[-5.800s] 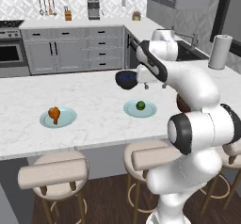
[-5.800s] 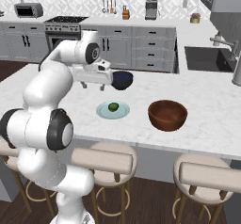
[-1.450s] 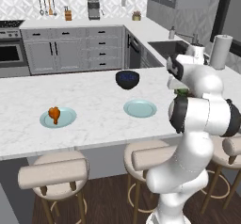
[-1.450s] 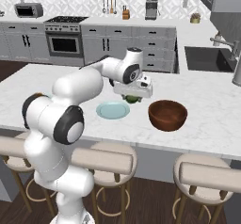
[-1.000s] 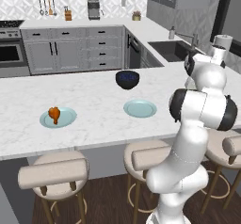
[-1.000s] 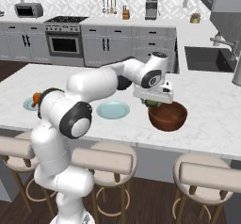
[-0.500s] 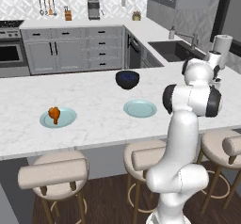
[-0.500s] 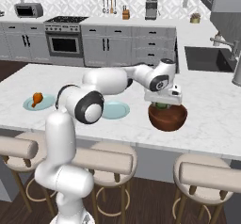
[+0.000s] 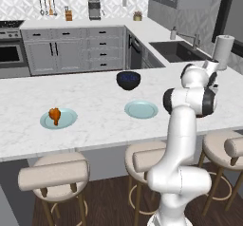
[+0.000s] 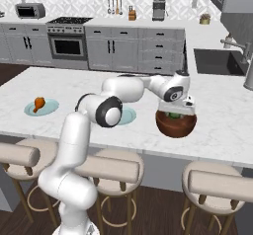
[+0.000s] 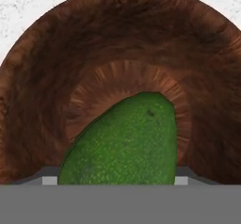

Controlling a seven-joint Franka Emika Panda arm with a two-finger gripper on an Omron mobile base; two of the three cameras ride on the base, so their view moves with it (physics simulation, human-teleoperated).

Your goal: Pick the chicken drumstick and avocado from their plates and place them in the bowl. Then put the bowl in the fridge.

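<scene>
A: Where is the avocado (image 11: 124,143)?

B: In the hand view it sits right at the base of the picture, between the two pale finger (image 11: 183,174) bases at either side, with the brown wooden bowl (image 11: 47,77) directly beneath it. From the right base view a spot of green (image 10: 174,115) shows just under the hand, at the bowl's (image 10: 176,124) rim.

A: Are the fingers pinching it?

B: They stand wide apart with the avocado filling the space between them. Whether the pads press on it I cannot tell; the tips are hidden behind the fruit.

A: And the gripper?

B: The gripper (image 10: 176,111) hangs over the bowl, pointing down into it. In the left base view the arm's own joints block the bowl.

A: The chicken drumstick?

B: It lies on the far-left teal plate (image 9: 69,122), orange-brown (image 9: 54,115), well apart from the hand. The right base view shows it too (image 10: 38,102).

A: The other plate?

B: Bare, in the middle of the white marble surface (image 9: 95,106), between the drumstick's plate and the arm (image 9: 141,109). A dark navy bowl (image 9: 128,80) stands behind it.
</scene>
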